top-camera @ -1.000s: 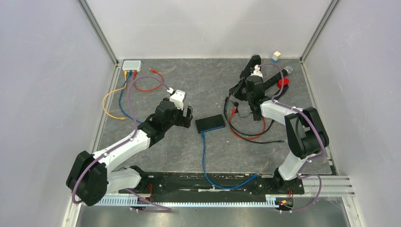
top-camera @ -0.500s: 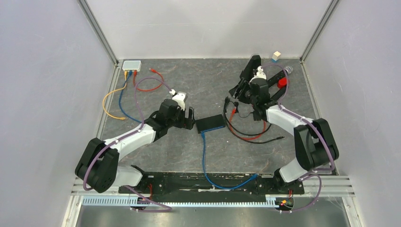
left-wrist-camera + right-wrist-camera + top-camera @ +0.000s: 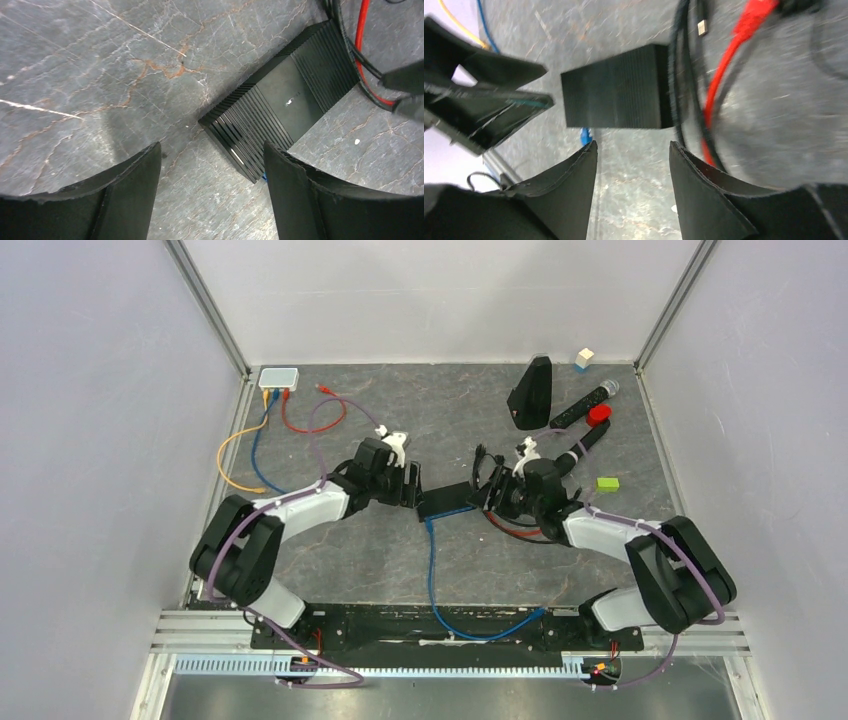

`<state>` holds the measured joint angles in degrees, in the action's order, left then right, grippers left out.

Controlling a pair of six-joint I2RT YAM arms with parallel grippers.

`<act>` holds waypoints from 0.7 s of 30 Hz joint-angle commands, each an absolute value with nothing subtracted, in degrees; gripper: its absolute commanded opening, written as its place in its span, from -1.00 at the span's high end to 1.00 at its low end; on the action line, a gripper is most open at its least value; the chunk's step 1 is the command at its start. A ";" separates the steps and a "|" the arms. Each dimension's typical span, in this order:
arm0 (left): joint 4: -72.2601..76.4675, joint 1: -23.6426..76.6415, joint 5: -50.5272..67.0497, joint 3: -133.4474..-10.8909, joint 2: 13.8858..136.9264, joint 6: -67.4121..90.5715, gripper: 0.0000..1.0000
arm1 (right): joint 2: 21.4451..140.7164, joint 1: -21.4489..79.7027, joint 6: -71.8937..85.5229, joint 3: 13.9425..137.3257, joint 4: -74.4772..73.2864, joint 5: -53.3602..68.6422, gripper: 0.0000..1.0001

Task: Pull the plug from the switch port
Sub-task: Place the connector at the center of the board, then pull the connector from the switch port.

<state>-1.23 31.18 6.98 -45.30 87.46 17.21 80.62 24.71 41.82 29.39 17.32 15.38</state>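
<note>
The black ribbed switch (image 3: 447,500) lies flat in the middle of the table. A blue cable (image 3: 430,570) is plugged into its near-left side; the blue plug (image 3: 585,135) shows just below the switch's edge, and only as a sliver in the left wrist view (image 3: 264,176). My left gripper (image 3: 408,488) is open and empty, low over the table at the switch's left end (image 3: 285,105). My right gripper (image 3: 490,490) is open and empty at the switch's right end (image 3: 616,95).
Red and black cables (image 3: 520,525) loop beside the switch's right end. At the back stand a white box (image 3: 278,377) with yellow, blue and red cables, a black wedge (image 3: 532,390), a black microphone (image 3: 585,405), a red piece (image 3: 598,415) and a green block (image 3: 607,483).
Both arms have closed in on the switch. The left gripper moved right to its left end. The right gripper came forward and down from the back to its right end.
</note>
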 commanded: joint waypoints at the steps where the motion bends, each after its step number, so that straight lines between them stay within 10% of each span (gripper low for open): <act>1: -3.28 30.76 10.65 -49.38 91.98 23.17 -0.54 | 80.26 29.50 44.60 28.28 23.06 17.72 -0.12; 21: 3.60 30.80 8.30 -43.35 97.32 37.72 -0.19 | 98.96 36.64 55.18 29.58 38.61 22.36 -0.05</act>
<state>2.79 30.92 9.56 -46.63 96.01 34.04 96.14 36.27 52.10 28.91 34.41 21.34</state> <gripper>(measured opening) 0.613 0.523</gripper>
